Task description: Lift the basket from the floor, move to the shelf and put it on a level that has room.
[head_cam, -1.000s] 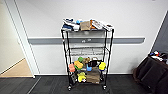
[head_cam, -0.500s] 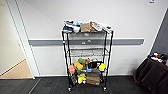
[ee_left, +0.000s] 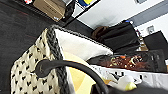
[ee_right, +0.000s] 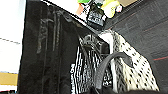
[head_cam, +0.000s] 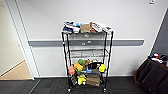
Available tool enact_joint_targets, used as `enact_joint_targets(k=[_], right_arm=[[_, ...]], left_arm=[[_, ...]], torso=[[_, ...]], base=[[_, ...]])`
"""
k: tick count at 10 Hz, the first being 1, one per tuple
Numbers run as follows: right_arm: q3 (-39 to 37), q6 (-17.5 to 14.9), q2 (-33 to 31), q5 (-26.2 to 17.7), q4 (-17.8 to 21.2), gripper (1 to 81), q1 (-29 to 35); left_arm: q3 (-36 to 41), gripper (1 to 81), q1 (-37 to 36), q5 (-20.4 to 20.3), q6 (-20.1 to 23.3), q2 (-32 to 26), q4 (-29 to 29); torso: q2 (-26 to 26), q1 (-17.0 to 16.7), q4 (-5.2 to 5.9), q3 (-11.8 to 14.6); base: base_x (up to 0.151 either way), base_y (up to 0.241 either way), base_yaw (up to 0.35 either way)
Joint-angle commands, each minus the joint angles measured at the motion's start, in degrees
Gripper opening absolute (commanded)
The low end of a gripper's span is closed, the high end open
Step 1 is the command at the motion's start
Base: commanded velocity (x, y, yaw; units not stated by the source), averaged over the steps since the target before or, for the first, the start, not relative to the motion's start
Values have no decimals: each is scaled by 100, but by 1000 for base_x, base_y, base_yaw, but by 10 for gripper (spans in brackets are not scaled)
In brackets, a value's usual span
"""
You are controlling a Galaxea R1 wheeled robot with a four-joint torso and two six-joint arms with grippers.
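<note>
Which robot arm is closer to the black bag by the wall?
Probably the right. The black bag stands at the robot's right. The left arm views it across the basket; the right arm is on the basket's other side.

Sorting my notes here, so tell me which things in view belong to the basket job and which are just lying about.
Job:
basket
shelf
second-highest level, bare wire grid
carpet floor

Lying about:
colourful toys
cardboard box
clutter on the top tier
dark bag
</note>
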Motion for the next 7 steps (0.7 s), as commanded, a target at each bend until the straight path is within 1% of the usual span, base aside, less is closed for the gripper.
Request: enact_joint_targets(k=[1, 2, 3, 7], right_arm=[[618, 10, -190, 206, 106, 10, 953], [689, 9, -225, 233, 106, 10, 962], [768, 9, -252, 233, 106, 10, 979], [1085, 18, -428, 242, 106, 10, 1023]], left_arm=[[408, 10, -885, -14, 95, -98, 77], [478, 10, -885, -32, 95, -125, 77], [575, 10, -884, -147, 95, -195, 68], [874, 10, -929, -164, 95, -371, 77]], torso=[[0, 0, 0, -2], [5, 6, 0, -2], [6, 9, 0, -2], [6, 9, 0, -2]], base=[[84, 0, 0], [87, 0, 0], [93, 0, 0], [95, 0, 0]])
